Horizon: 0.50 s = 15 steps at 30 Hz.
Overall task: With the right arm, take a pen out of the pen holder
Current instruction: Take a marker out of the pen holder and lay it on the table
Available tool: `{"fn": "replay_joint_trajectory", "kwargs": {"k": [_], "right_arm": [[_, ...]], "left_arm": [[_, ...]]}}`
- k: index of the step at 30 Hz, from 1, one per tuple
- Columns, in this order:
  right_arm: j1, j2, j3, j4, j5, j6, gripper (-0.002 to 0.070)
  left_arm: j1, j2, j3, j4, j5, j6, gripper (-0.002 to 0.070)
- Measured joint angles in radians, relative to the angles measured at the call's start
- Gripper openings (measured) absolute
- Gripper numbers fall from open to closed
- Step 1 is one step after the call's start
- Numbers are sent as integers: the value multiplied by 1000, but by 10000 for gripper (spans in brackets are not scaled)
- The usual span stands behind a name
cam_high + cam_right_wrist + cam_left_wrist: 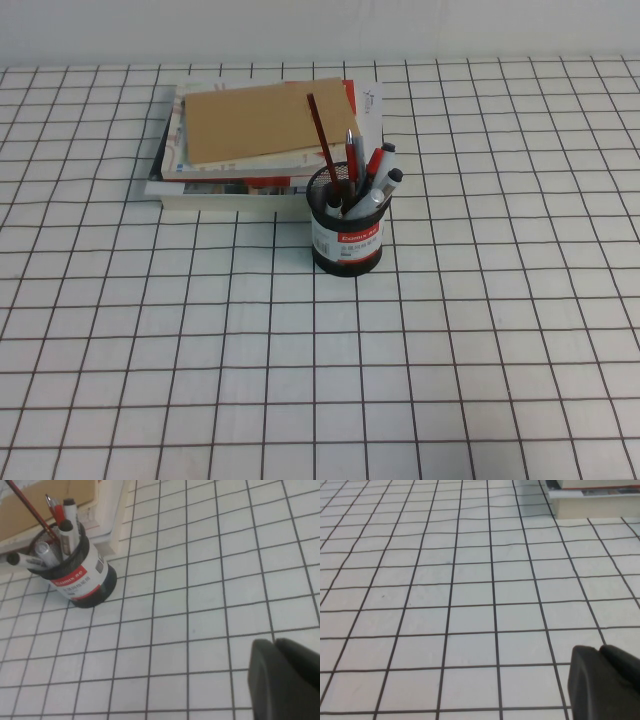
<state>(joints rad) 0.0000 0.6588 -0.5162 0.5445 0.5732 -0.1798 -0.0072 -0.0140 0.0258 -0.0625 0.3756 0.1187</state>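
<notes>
Pens (374,165) fill mesh holder (347,243); left hand (601,677), closed right hand (280,677) over gridded cloth (450,350).

This looks like an office desk set up as a test bench. A mesh pen holder (347,232) packed with pens (352,155) and markers (388,183) stands well ahead of the right gripper (278,652) and its closed fingers. Just beyond the holder lies a stack of books (215,185) topped by a brown envelope (262,122). A white cloth (430,350) with a black grid covers the table, in front of a plain pale wall (320,28).
</notes>
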Motion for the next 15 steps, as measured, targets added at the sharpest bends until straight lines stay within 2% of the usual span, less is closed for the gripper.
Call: {"fn": "replay_joint_trajectory", "kwargs": {"k": [3, 7, 11, 15], "right_arm": [[0, 100, -49, 24, 2, -69, -16], [20, 209, -73, 156, -54, -217, -16], [169, 324, -103, 199, -166, -266, -16], [370, 473, -196, 191, -244, -282, -16]], "left_arm": [[0, 0, 0, 0, 0, 0, -4], [0, 0, 0, 0, 0, 0, -4], [0, 0, 0, 0, 0, 0, -4], [0, 0, 0, 0, 0, 0, -4]]}}
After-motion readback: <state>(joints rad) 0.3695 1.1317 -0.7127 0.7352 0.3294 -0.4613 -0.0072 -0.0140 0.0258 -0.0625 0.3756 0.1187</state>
